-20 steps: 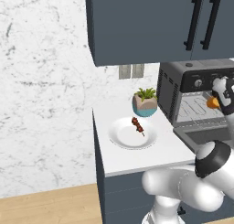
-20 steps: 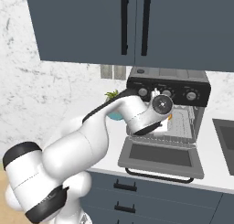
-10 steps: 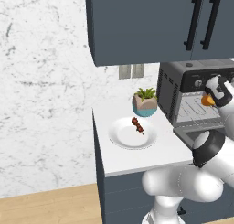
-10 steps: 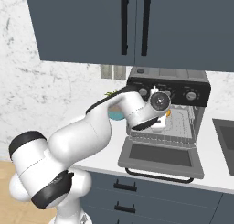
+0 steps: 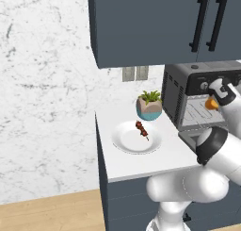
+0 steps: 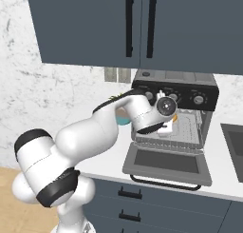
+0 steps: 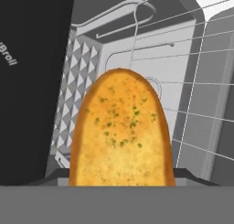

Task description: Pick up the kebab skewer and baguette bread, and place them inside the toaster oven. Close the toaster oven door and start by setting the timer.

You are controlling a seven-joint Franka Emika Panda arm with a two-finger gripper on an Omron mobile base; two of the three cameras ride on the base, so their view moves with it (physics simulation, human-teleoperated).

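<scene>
Baguette bread (image 7: 121, 131) is what I'm carrying, and over the last second my hand has travelled up and in toward the toaster oven (image 6: 176, 117); the loaf now hangs at the mouth of the cavity, so I judge the first delivery nearly made, with release onto the rack next.

From the left in the left base view: the plate (image 5: 123, 141) sits on the counter with the kebab skewer (image 5: 141, 129) on it, toward its 1 o'clock edge and unmoved through that second, so it is my second fetch. The potted plant (image 5: 149, 105) stands at about 1 o'clock from the plate, just beside the oven's vented side. Further right, the gripper (image 5: 214, 101) is clenched on the orange loaf in front of the opening.

In the right base view the toaster oven door (image 6: 167, 164) lies dropped open below my wrist, so closing and the timer remain.

Writing: in the hand view, the dark panel at 9 o'clock carries pale letters that read "Broil", partly cut off. I can read no brand.
</scene>
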